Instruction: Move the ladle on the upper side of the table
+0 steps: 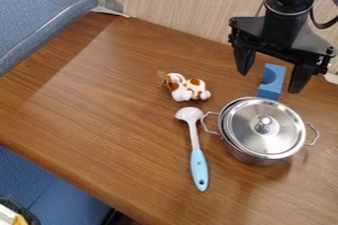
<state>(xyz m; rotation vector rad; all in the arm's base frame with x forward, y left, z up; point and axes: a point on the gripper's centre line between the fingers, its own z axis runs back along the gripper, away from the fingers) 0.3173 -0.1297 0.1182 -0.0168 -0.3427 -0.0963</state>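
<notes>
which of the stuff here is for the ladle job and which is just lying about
For the job:
- ladle, blue-handled, left of the pot in the picture
- gripper, open above the table
- table, its upper side being the goal

Just lying about:
- pot with its lid on
- brown-and-white toy animal
- blue block
</notes>
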